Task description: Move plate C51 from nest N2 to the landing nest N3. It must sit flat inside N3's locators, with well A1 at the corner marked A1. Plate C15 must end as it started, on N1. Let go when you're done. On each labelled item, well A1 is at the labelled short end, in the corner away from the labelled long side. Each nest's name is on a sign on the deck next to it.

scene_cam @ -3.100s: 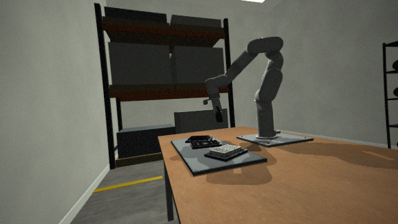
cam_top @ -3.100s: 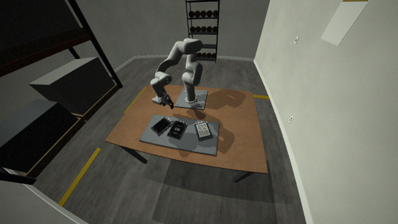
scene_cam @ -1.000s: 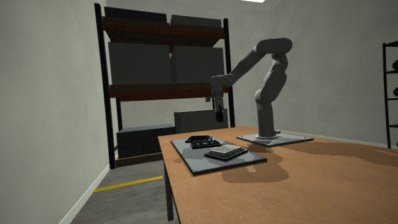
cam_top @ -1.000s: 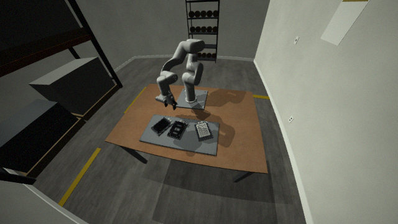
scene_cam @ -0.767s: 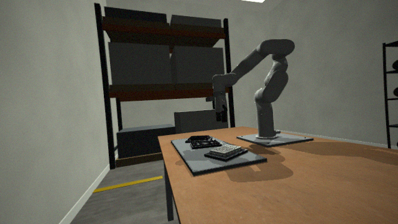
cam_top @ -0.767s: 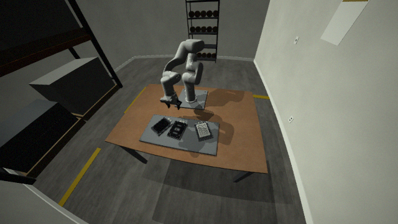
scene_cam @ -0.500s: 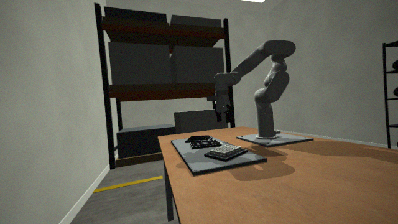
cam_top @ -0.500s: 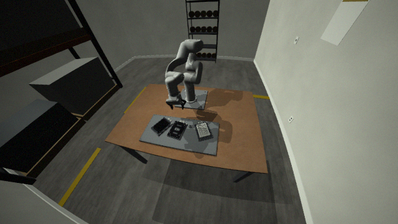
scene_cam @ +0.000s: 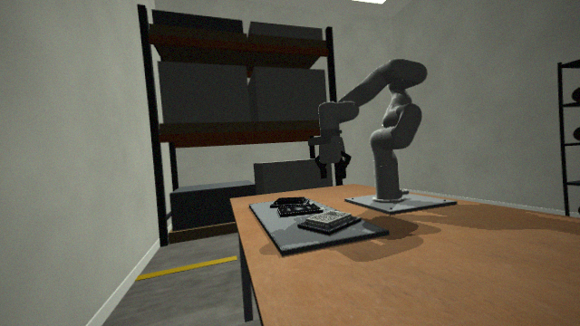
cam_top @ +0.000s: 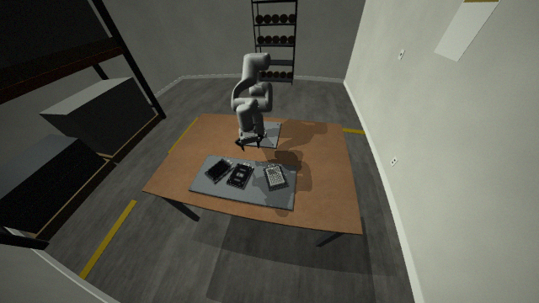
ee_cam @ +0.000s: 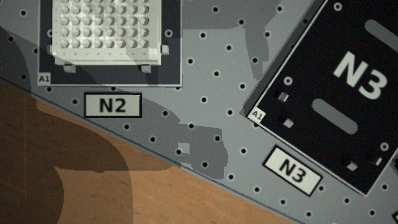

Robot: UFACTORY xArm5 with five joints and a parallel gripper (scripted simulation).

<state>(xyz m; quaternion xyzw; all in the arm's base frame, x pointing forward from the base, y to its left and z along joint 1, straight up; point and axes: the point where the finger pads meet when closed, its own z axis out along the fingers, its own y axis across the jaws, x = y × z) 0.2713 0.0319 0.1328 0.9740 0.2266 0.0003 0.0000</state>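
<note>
A white well plate [ee_cam: 106,32] sits on nest N2 [ee_cam: 111,75] at the top left of the wrist view; its sign N2 [ee_cam: 112,105] lies below it. It also shows on the right of the grey deck and nearest the camera in the exterior view [scene_cam: 328,220]. Empty black nest N3 [ee_cam: 332,90] lies at the right, tilted, with an A1 mark [ee_cam: 256,115] at its lower left corner and its sign [ee_cam: 292,170]. N3 is in the deck's middle [cam_top: 240,175]. A black plate [cam_top: 219,170] sits on the left nest. My gripper [cam_top: 249,143] [scene_cam: 333,169] is open and empty, high above the table behind the deck.
The grey perforated deck [cam_top: 244,182] lies on a brown table [cam_top: 261,168]. The arm's base plate [cam_top: 265,135] is behind it. Shelving with boxes [scene_cam: 240,109] stands beyond the table's far side.
</note>
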